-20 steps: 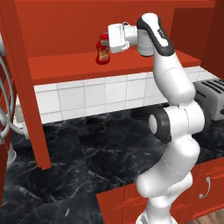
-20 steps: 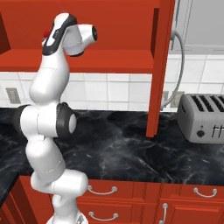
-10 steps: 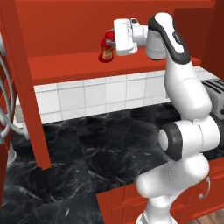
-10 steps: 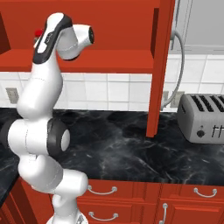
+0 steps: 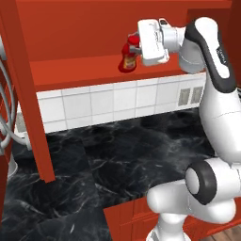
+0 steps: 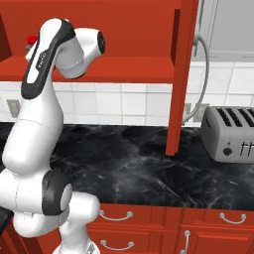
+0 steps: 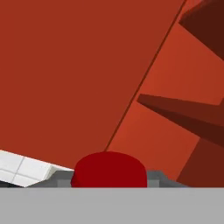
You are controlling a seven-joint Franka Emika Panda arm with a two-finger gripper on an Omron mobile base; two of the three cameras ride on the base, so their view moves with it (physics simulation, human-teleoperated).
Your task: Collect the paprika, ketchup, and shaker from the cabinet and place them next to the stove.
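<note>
The red wooden cabinet (image 5: 84,70) hangs on the wall above a strip of white tiled backsplash (image 5: 108,103), and below that runs a black marbled counter (image 5: 103,164) fronted by red drawers with silver handles (image 6: 115,216). One of the cabinet's red side walls comes down as a post (image 6: 179,79) onto the counter. In the right base view a silver toaster (image 6: 229,133) stands on the counter to the right of that post, and a grey curved pipe (image 6: 202,74) loops against the tiles behind it. The white arm reaches up to the open shelf, where the gripper (image 5: 134,49) is closed around the ketchup (image 5: 128,57), its jaws pinching the bottle near the top. The bottle tilts a little, and its base sits at or just above the front part of the shelf; I cannot tell whether it touches. In the hand view the red cap (image 7: 108,169) shows between the finger tips, with the cabinet's red inner walls behind it and a corner of white tile at the lower left.
</note>
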